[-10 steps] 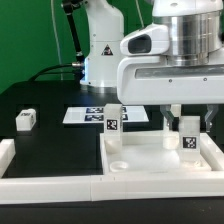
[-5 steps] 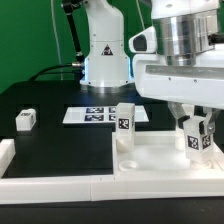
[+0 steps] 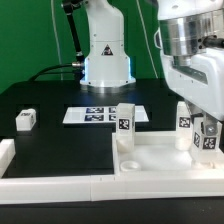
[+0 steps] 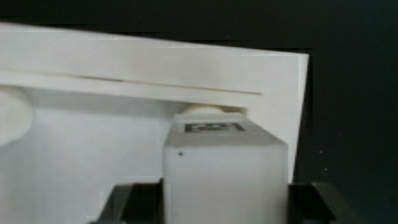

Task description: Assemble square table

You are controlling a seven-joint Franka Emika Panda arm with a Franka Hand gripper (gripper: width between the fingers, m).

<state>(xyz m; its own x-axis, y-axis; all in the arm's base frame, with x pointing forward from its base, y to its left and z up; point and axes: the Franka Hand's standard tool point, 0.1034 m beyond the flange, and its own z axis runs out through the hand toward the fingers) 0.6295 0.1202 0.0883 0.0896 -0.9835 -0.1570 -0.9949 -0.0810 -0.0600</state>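
The white square tabletop (image 3: 160, 160) lies at the exterior view's right, rim up. One tagged white leg (image 3: 125, 122) stands at its far left corner, and a second tagged leg (image 3: 186, 125) stands further right. My gripper (image 3: 207, 146) is just right of that second leg, over the slab's right part, shut on a third tagged leg (image 3: 208, 140) held upright. In the wrist view this leg (image 4: 226, 170) fills the gap between the dark fingers (image 4: 139, 205), with the tabletop (image 4: 107, 120) beneath. A fourth leg block (image 3: 25, 119) lies loose at the left.
The marker board (image 3: 95, 114) lies flat behind the tabletop, in front of the robot base (image 3: 105, 55). White border rails run along the front (image 3: 50, 185) and the left edge (image 3: 8, 155). The table surface is black.
My gripper has moved toward the exterior view's right with the leg in it. The tabletop and its far-left leg shifted right too. The second standing leg now shows beside the gripper.
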